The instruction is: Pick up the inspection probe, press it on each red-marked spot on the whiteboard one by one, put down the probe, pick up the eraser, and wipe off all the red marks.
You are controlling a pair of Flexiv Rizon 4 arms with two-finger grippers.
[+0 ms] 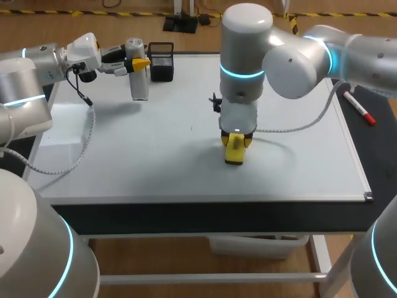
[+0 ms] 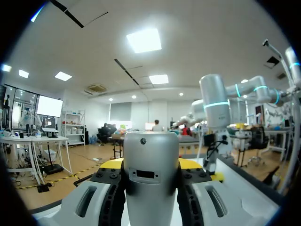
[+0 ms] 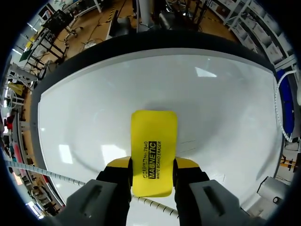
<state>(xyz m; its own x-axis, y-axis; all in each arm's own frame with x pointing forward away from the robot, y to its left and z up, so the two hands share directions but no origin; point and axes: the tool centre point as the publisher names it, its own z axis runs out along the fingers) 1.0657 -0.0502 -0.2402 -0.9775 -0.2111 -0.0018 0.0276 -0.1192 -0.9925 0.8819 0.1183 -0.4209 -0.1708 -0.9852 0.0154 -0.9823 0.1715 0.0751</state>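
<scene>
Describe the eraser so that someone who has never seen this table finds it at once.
Start at the big whiteboard. Near its middle the right gripper points straight down; the eraser is the block between its fingers, down at the board. It is flat and bright yellow, unlike the grey probe at far left or the thin red-capped marker beside the right edge.

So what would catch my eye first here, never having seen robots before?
Probably the bright yellow rectangular eraser, clamped in the right gripper down at the middle of the flat white board. Next comes the silver cylindrical probe, held upright by the left gripper over the board's far left part, beside a black mesh cup. No red marks show on the board.
</scene>
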